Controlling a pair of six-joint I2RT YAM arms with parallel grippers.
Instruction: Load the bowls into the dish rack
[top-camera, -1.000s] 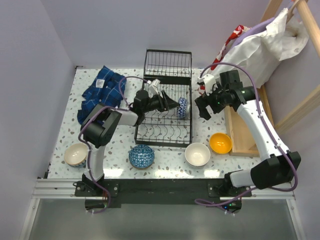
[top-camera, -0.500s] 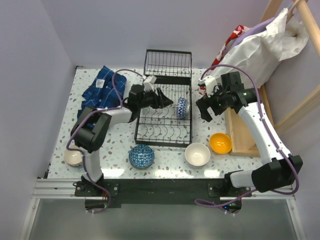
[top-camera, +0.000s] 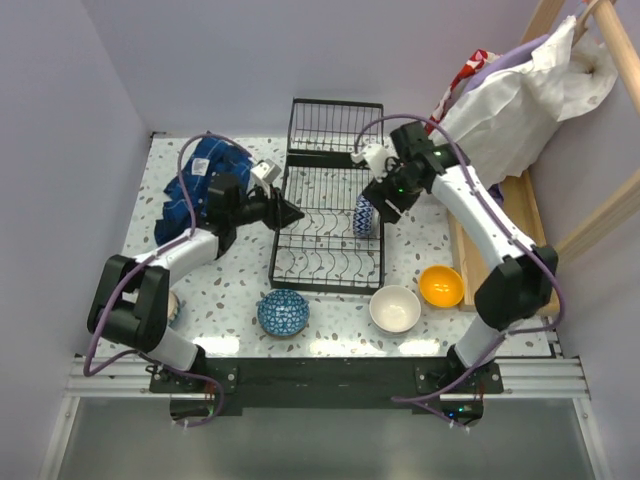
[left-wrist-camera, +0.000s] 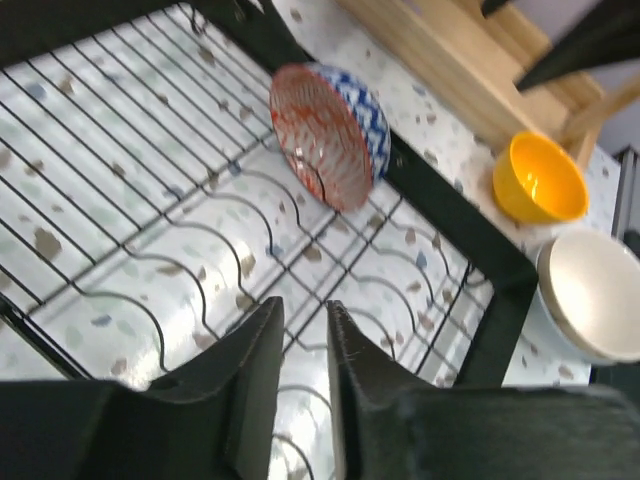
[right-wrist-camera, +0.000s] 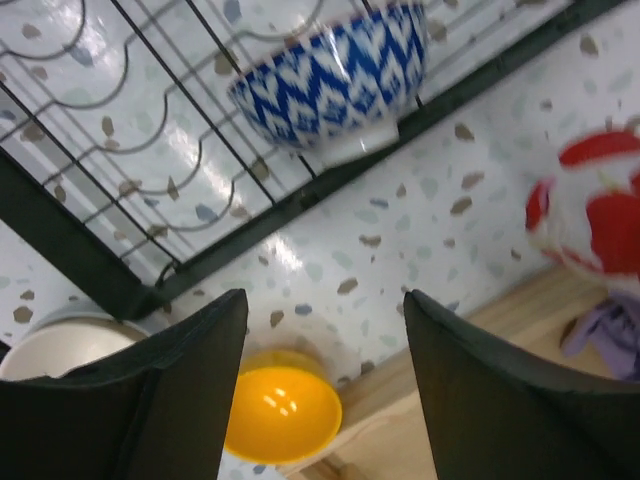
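The black wire dish rack (top-camera: 300, 268) holds one blue-and-white zigzag bowl (top-camera: 365, 215) standing on edge near its right side; the same bowl (left-wrist-camera: 330, 135) (right-wrist-camera: 335, 75) shows in both wrist views. My left gripper (top-camera: 292, 213) (left-wrist-camera: 305, 315) hovers over the rack's left part, its jaws a narrow gap apart with nothing between. My right gripper (top-camera: 385, 203) (right-wrist-camera: 322, 300) hangs just right of the racked bowl, jaws wide and empty. On the table in front lie a blue patterned bowl (top-camera: 283, 312), a white bowl (top-camera: 395, 308) and an orange bowl (top-camera: 441, 285).
A cream bowl (top-camera: 174, 303) at the near left is mostly hidden behind my left arm. A blue cloth (top-camera: 205, 180) lies left of the rack. A wooden tray (top-camera: 490, 270) runs along the right, with white and red fabric (top-camera: 520, 90) behind it.
My left gripper drew back from the rack's middle to its left part and its jaws narrowed. My right arm swung left, close to the racked bowl. The bowl stayed put.
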